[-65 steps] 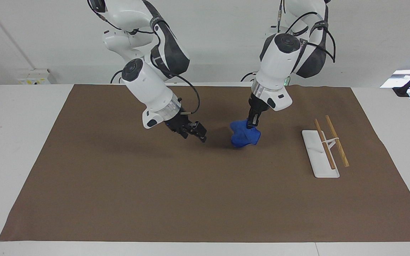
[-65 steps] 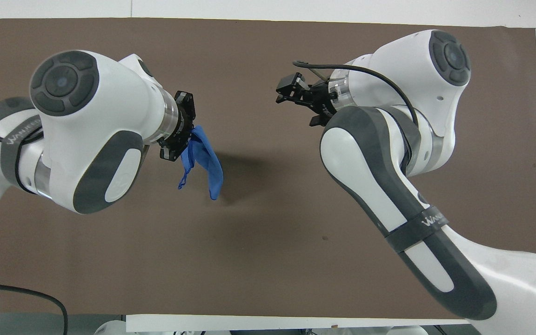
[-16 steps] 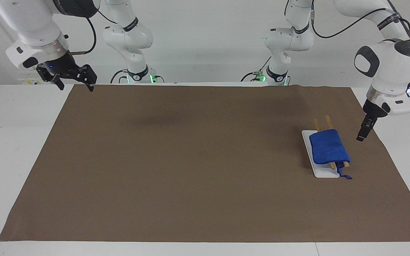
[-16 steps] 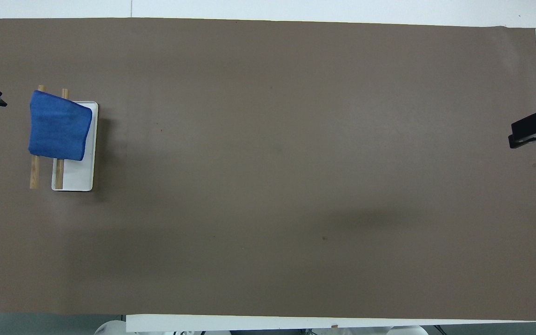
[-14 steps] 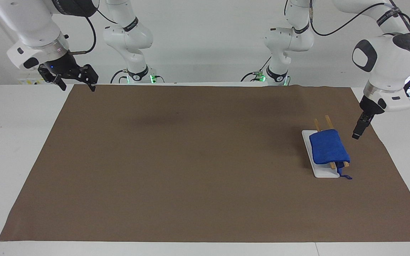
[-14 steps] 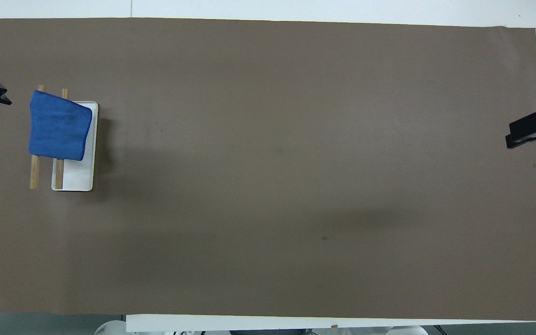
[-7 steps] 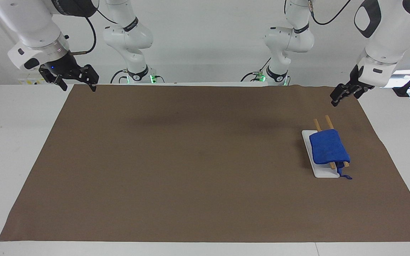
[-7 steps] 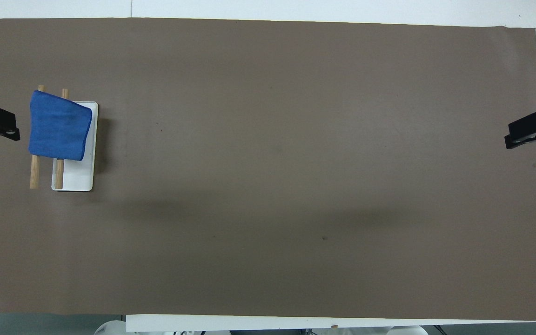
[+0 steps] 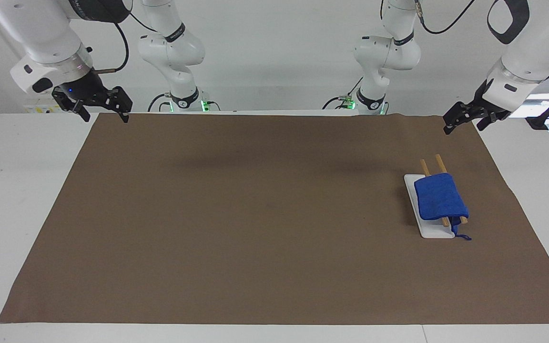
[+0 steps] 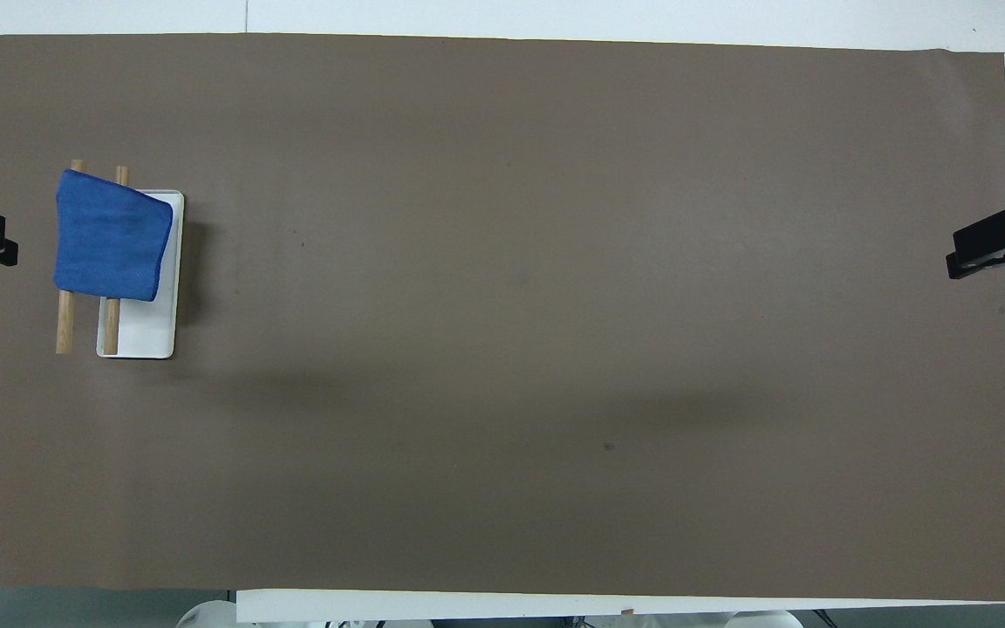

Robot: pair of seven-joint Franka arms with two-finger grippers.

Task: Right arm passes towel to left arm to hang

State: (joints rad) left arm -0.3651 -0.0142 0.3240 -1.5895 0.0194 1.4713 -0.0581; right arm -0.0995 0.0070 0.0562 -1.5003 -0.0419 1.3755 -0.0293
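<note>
left gripper (image 9: 465, 125) jaws wide, empty; right gripper (image 9: 104, 110) likewise.

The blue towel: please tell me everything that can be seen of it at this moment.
The towel is a small, bright blue, fluffy cloth. It lies draped over the two wooden rods of a small rack with a white base, toward the left arm's end of the table. Its cord loop hangs down at one corner, onto the brown mat. No gripper touches it.

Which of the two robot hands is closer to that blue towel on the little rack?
The left hand. It hangs open over the mat's corner at the towel's end of the table. The right hand, also open, hangs over the table's other end.
</note>
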